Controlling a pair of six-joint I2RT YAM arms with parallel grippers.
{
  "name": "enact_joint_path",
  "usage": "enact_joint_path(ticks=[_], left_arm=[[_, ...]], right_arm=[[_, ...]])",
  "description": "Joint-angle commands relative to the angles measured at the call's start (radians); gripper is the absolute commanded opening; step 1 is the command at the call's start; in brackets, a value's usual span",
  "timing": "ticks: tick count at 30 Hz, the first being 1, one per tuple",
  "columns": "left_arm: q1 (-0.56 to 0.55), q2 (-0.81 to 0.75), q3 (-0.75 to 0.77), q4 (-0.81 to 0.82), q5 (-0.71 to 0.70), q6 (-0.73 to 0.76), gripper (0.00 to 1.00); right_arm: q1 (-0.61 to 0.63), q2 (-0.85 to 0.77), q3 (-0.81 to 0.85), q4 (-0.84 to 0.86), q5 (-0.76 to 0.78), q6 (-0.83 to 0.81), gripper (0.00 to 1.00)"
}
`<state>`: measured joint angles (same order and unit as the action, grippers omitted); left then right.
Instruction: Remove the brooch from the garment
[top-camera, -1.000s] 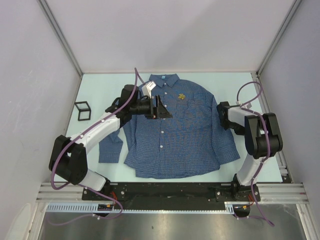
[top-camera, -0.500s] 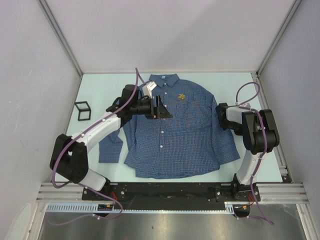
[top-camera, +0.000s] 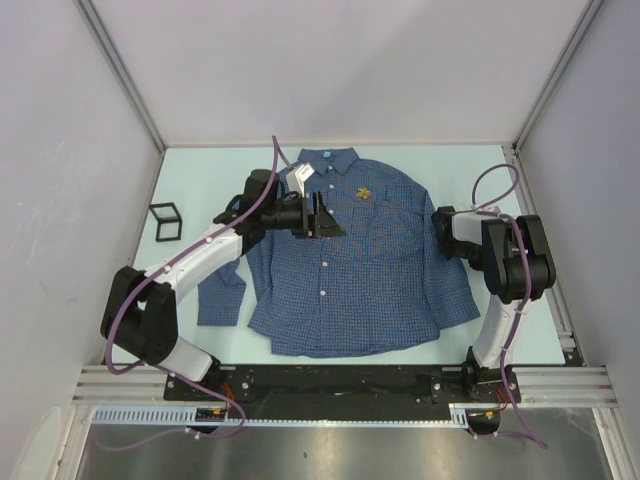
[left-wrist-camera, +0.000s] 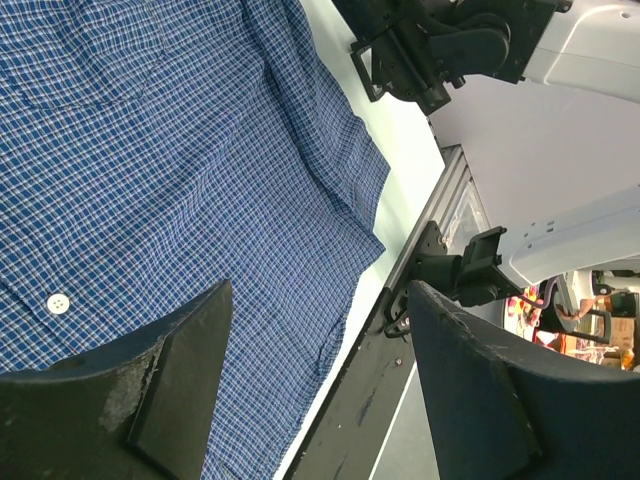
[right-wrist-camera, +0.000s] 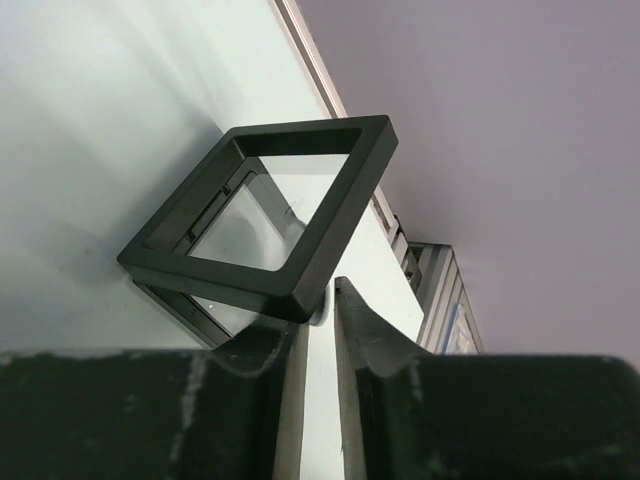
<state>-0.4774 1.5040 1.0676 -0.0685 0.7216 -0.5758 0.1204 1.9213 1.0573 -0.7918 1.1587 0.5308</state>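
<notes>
The garment (top-camera: 360, 280), a blue checked shirt, lies flat and face up in the middle of the table. The brooch (top-camera: 365, 192), a small yellow-gold flower, is pinned on its chest below the collar. My left gripper (top-camera: 330, 215) hovers over the shirt just left of the brooch. In the left wrist view this gripper (left-wrist-camera: 320, 290) is open and empty, with checked cloth (left-wrist-camera: 200, 150) and a white button (left-wrist-camera: 58, 302) below. My right gripper (right-wrist-camera: 328, 305) has its jaws a narrow gap apart, nothing between them. A black square frame case (right-wrist-camera: 345, 215) touches its left fingertip.
Another black frame case (top-camera: 165, 221) stands at the table's left side. The right arm (top-camera: 500, 260) is folded by the shirt's right sleeve, near the table's right rail. Grey walls close in the table on three sides.
The right arm's upper link has shifted slightly left and back. The left arm has barely moved, and the shirt and brooch lie as before.
</notes>
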Motion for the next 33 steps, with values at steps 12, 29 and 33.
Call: enact_joint_path(ticks=[12,29,33], left_arm=[[-0.006,-0.065,-0.035,0.064,0.029,-0.002,0.75],[-0.032,-0.159,-0.035,-0.002,-0.057,0.063,0.79],[-0.03,-0.145,-0.043,-0.008,-0.1,0.08,0.77]], right_arm=[[0.097,-0.054,0.029,-0.029,0.015,0.041,0.63],[0.265,-0.421,0.038,0.12,-0.546,-0.029,0.78],[0.311,-0.452,0.035,0.32,-0.711,-0.028,0.76]])
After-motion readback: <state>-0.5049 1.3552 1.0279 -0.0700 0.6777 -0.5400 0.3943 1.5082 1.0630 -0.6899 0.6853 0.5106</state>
